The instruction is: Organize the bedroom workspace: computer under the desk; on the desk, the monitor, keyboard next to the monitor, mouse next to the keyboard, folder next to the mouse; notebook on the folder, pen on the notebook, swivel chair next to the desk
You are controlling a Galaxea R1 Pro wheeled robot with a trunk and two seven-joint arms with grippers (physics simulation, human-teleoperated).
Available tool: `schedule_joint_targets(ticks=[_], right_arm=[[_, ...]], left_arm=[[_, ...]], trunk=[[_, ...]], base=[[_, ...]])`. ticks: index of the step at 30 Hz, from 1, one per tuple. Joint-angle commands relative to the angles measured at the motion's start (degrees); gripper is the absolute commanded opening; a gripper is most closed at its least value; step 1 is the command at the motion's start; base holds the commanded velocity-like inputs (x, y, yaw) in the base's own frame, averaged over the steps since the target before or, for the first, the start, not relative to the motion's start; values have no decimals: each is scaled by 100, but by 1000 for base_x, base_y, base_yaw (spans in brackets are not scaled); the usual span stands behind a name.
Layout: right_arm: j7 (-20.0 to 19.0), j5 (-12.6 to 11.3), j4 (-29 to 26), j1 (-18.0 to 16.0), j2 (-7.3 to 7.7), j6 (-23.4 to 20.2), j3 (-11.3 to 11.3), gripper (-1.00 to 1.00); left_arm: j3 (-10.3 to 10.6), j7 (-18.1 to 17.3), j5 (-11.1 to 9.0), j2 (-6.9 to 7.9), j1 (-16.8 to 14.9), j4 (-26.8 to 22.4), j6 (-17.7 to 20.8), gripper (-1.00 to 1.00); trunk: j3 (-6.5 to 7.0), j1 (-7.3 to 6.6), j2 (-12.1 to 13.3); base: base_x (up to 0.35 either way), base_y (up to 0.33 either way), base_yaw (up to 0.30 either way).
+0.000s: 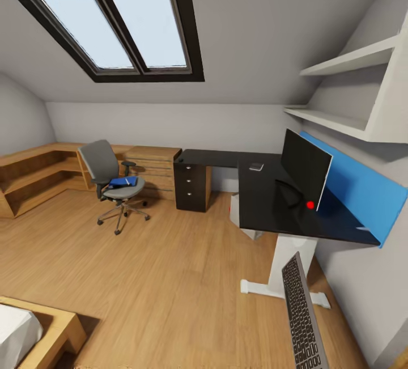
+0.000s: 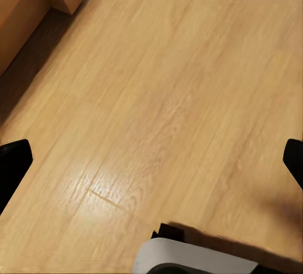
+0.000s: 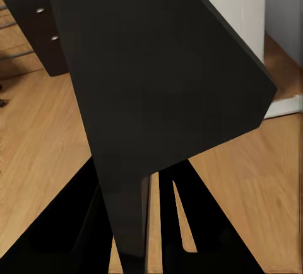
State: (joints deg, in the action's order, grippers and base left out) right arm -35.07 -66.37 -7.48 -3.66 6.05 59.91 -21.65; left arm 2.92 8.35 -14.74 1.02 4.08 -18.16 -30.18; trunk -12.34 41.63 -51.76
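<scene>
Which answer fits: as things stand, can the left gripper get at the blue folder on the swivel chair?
Probably not. The folder lies on the swivel chair far across the room, and the left gripper hangs open over bare floor.

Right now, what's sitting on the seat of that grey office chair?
A flat blue item lies on the swivel chair seat; it may be more than one stacked piece. Anything beneath it is covered, and no pen can be made out.

One monitor (image 1: 306, 168), one keyboard (image 1: 303, 315), one swivel chair (image 1: 110, 182), one desk (image 1: 260, 196), two wall shelves (image 1: 345, 91).
</scene>
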Motion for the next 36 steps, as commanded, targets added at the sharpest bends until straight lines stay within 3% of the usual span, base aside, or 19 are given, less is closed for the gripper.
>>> schedule_joint_targets(ticks=[1, 13, 23, 36], right_arm=[[-35, -60, 1, -3, 2, 9, -32, -100], [-35, -60, 1, -3, 5, 9, -32, -100], [-35, -60, 9, -3, 5, 9, -32, -100], [-35, -60, 10, -3, 2, 9, -32, -100]], left_arm=[[28, 26, -28, 7, 4, -12, -6, 100], [25, 0, -37, 12, 5, -12, -6, 100], [17, 20, -32, 0, 3, 8, -11, 100], [24, 17, -29, 3, 5, 15, -6, 100]], trunk=[[13, -25, 36], [271, -289, 517], [298, -289, 517], [328, -289, 517]], base=[[-327, 0, -52], [-335, 61, -209], [-101, 73, -268], [-1, 303, -240]])
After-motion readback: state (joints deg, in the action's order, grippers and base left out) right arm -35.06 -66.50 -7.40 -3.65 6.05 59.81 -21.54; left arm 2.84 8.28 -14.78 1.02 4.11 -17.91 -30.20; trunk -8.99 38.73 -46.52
